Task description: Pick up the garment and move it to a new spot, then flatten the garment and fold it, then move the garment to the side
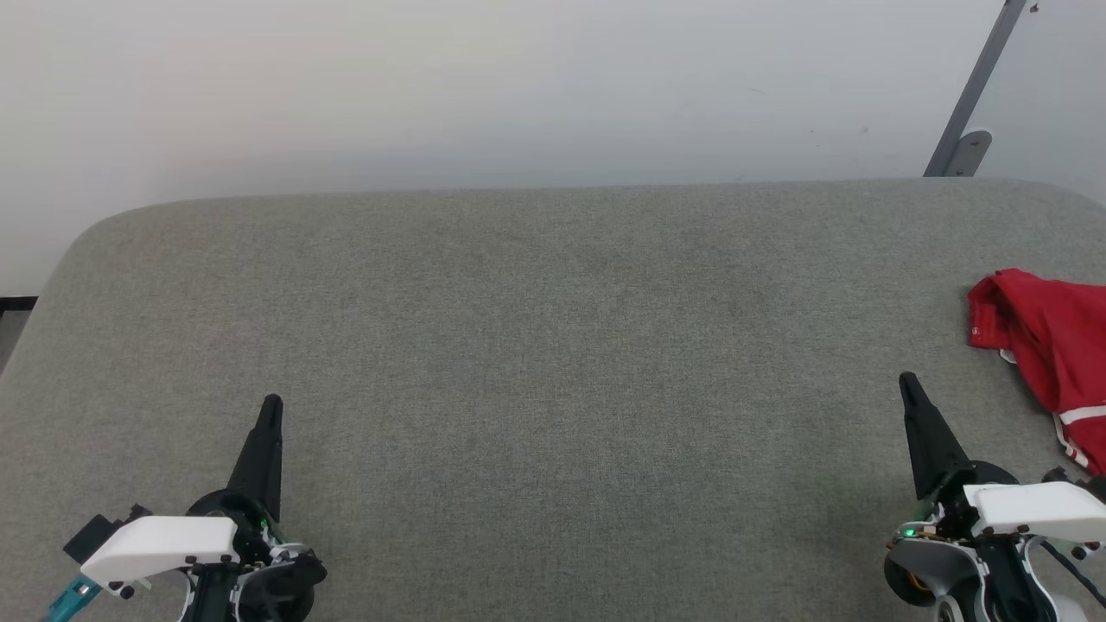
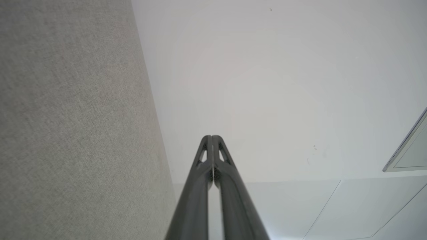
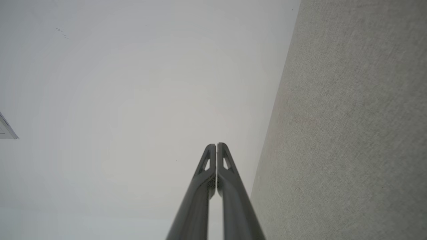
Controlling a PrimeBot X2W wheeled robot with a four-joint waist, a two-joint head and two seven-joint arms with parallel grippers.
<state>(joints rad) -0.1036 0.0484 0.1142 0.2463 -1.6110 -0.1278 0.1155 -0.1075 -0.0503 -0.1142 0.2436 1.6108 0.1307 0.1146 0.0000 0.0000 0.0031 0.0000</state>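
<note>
The garment point(image 1: 1050, 345), red with white striped trim, lies crumpled at the right edge of the grey fabric surface point(image 1: 553, 345), partly cut off by the head view's border. My right gripper point(image 1: 907, 382) is shut and empty, its tip a short way left of and below the garment, apart from it. My left gripper point(image 1: 272, 403) is shut and empty at the lower left, far from the garment. In the left wrist view the left gripper point(image 2: 211, 137) has its fingers pressed together; in the right wrist view the right gripper point(image 3: 216, 145) looks the same.
A pale wall point(image 1: 518, 86) rises behind the grey surface's far edge. A grey metal strut with a bracket point(image 1: 968, 130) leans at the upper right. The surface's rounded left corner point(image 1: 78, 250) drops off to a dark floor strip.
</note>
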